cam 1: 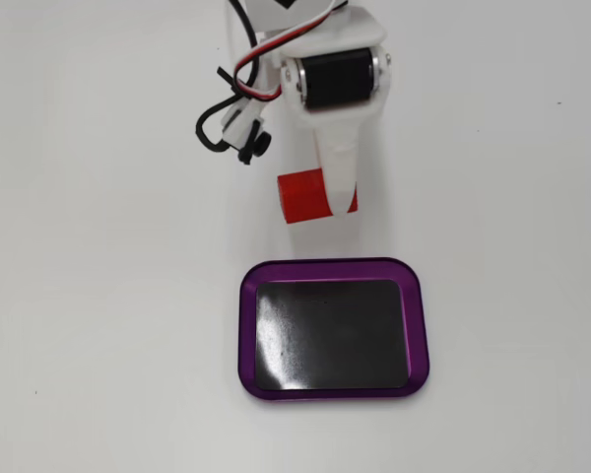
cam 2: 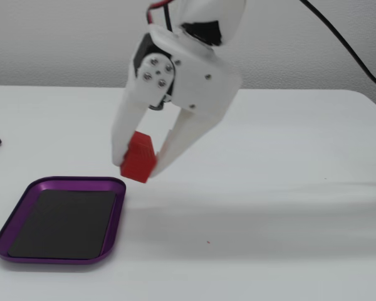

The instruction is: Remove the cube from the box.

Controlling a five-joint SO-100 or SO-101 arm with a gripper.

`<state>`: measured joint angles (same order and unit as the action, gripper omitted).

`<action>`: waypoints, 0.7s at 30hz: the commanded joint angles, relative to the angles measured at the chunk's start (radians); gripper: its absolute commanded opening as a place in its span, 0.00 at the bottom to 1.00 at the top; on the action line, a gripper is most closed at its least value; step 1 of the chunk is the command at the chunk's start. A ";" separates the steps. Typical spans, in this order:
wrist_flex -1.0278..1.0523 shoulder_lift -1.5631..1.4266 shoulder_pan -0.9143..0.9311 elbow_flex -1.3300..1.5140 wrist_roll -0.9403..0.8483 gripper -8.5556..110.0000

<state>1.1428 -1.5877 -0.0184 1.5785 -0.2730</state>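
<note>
Table [cam 1: 89,345]: white, bare.
Arm: white, reaching down from above, wrist pitched so the fingers slant toward the table just beside the tray.
Box [cam 2: 116,213]: purple-rimmed tray, black floor empty.
Gripper [cam 2: 138,170]: fingers pinching the cube between them.
Cube [cam 2: 138,157]: red block, held tilted clear of the box (outside its rim in both fixed views); likely light, rigid, grippy across its narrow width.
</note>
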 commanded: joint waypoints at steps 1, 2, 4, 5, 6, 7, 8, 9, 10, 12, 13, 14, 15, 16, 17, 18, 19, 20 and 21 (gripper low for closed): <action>-0.121 -0.132 0.006 0.187 0.006 0.07; -0.144 -0.150 0.009 0.230 0.006 0.07; -0.175 -0.181 0.012 0.302 0.006 0.07; -0.184 -0.192 0.012 0.330 0.006 0.07; -0.195 -0.202 0.012 0.354 0.008 0.07; -0.206 -0.212 0.012 0.376 0.008 0.07; -0.219 -0.218 0.012 0.399 0.008 0.07; -0.232 -0.222 0.012 0.419 0.008 0.07; -0.245 -0.225 0.008 0.440 0.009 0.07; -0.275 -0.227 0.003 0.485 0.011 0.07; -0.293 -0.227 0.002 0.506 0.020 0.07; -0.310 -0.227 0.002 0.525 0.038 0.07; -0.325 -0.227 0.002 0.540 0.048 0.07; -0.339 -0.225 0.002 0.554 0.051 0.07; -0.348 -0.222 0.002 0.563 0.051 0.07; -0.357 -0.219 0.002 0.571 0.052 0.07; -0.362 -0.219 0.002 0.575 0.052 0.08; -0.362 -0.224 0.002 0.578 0.052 0.08; -0.360 -0.227 0.002 0.580 0.052 0.09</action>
<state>0.7992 -1.7825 -0.0169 2.1552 -0.2270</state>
